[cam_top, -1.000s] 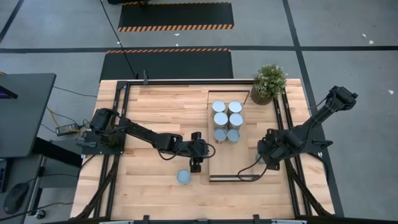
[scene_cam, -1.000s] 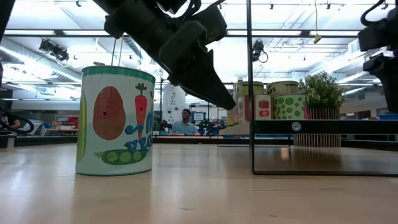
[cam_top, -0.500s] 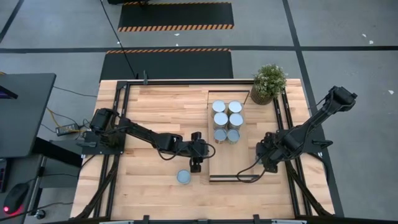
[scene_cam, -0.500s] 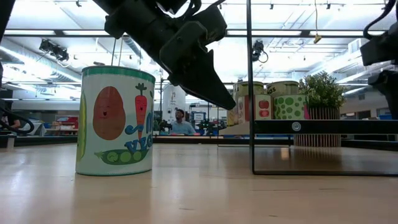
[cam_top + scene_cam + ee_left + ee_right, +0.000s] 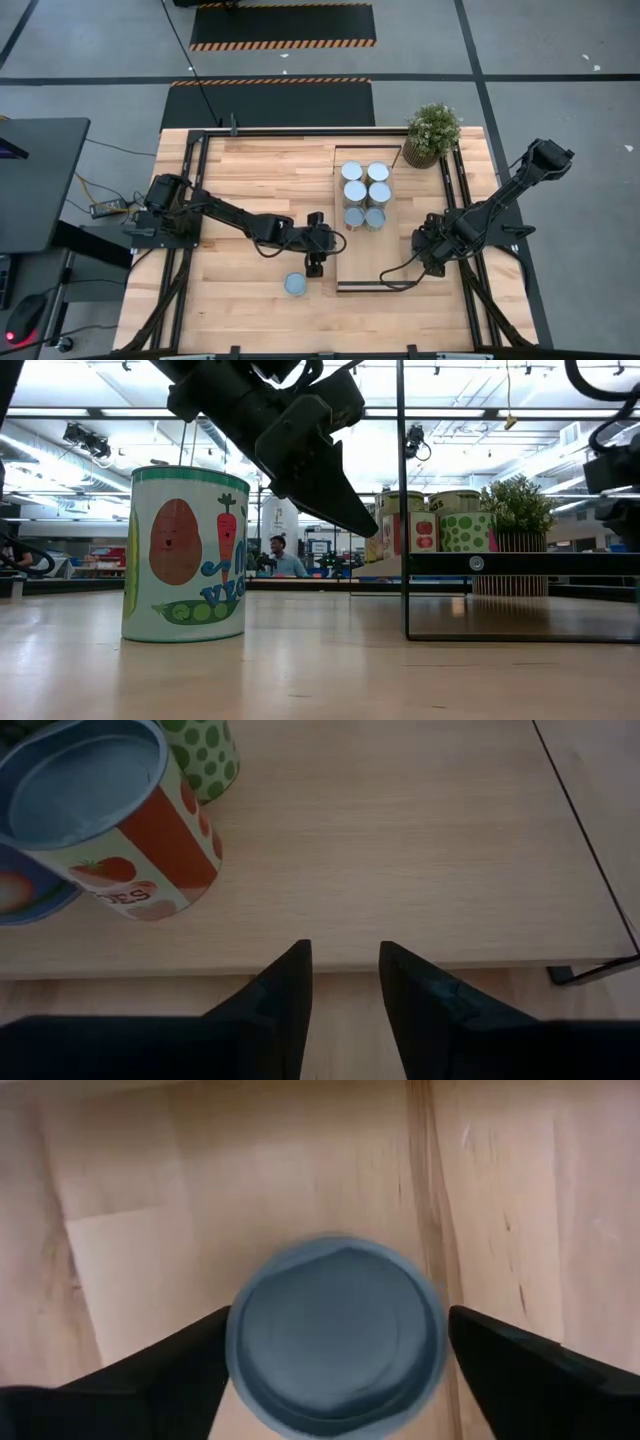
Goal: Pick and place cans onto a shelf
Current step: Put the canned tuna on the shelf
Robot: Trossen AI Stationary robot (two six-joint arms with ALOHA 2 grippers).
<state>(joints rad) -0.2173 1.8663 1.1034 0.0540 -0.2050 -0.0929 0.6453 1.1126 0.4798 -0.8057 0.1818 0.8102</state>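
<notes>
The worktop point(image 5: 250, 170) is pale wood planking with visible grain, smooth and matt. The shelf point(image 5: 395, 240) is a slightly darker light-wood board, smooth, carried on a thin black metal frame point(image 5: 402, 500). The cans point(image 5: 364, 196) have dull silvery-blue metal tops; their sides carry printed paper-like labels, one with tomatoes point(image 5: 150, 850), another with vegetables point(image 5: 187, 555), faintly glossy. The left gripper point(image 5: 343, 982) has matt black fingers that look like plastic. The right gripper point(image 5: 335, 1380) looks the same, dark and matt.
</notes>
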